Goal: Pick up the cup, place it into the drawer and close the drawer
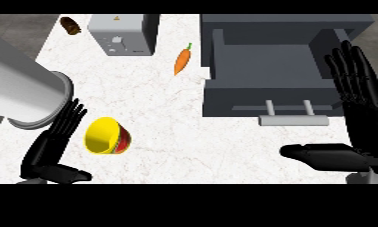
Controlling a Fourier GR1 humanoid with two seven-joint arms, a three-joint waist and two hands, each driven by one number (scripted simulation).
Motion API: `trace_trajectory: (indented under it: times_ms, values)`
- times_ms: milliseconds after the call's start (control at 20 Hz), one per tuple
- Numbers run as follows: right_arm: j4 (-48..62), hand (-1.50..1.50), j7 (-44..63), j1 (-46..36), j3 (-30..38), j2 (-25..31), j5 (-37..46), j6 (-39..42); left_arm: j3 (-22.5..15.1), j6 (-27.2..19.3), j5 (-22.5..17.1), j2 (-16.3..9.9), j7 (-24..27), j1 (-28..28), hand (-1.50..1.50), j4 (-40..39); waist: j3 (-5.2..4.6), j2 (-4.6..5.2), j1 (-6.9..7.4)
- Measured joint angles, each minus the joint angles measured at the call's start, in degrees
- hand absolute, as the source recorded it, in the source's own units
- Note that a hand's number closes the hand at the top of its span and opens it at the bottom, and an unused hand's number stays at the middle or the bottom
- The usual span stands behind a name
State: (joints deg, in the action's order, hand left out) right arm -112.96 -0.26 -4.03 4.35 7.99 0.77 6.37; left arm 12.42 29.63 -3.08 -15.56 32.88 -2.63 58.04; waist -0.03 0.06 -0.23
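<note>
A cup (108, 136), yellow inside and red outside, stands upright on the white counter at the lower left. My left hand (52, 146) sits just left of it, fingers straight and open, not holding it. The grey drawer (266, 66) stands pulled open at the upper right, its handle (293, 119) facing the near side. Along the drawer's right side my right hand (353, 101) is open, fingers pointing up and thumb stretched left below the handle.
A grey toaster (122, 35) stands at the back left with a brown item (71, 25) beside it. An orange carrot (182, 59) lies between toaster and drawer. A large grey cylinder (29, 93) crosses the left edge.
</note>
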Motion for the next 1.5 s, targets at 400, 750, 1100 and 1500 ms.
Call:
trace_trajectory:
  times_ms: [400,750,1100,1500]
  values:
    - [-0.09,-1.5,-0.35,0.16,-0.35,-0.56,0.31,0.56,0.53,-4.43,4.62,-1.46,11.14,-9.03,-1.5,-21.05,-0.03,0.07,-0.24]
    - [0.74,-1.5,-1.41,0.54,0.18,-0.49,-0.14,1.37,0.15,-7.1,6.72,-2.27,17.51,-14.1,-1.5,-32.15,-0.09,0.2,-0.6]
    - [0.09,-1.5,-0.73,0.46,0.6,0.03,-0.93,2.26,-0.92,-9.28,8.57,-1.06,21.32,-17.56,-1.5,-38.45,-0.13,0.26,-0.84]
    - [0.74,-1.5,-2.07,1.48,0.91,0.09,-1.1,3.06,-1.22,-9.25,8.61,-0.43,22.9,-19.43,-1.5,-41.56,-0.17,0.37,-0.99]
